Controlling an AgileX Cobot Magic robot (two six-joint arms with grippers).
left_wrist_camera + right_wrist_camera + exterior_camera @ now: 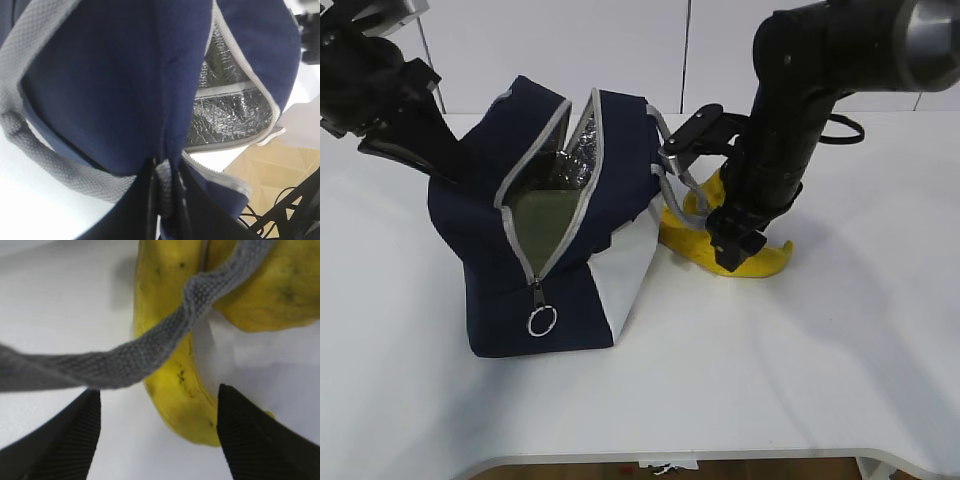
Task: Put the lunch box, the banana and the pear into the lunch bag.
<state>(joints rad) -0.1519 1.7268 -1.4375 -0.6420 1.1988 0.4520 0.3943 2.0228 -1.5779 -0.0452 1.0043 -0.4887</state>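
Black left gripper [165, 210], far left — clamped on a fold of the large navy fabric lunch bag [550, 250], which stands on the white table [820, 370] with its grey zipper parted. Silver foil lining [230, 107] shows inside; pale green lid of the lunch box [545, 220] lies within. Right of the bag, the long curved yellow banana [720, 250] rests on the table beside the lumpy golden pear [275, 290] — a grey webbing handle [150, 350] drapes across both. Right gripper [157, 432] hovers spread wide over the banana, holding nothing.

Exterior slants down frontally; wrist views close, perhaps blurred.
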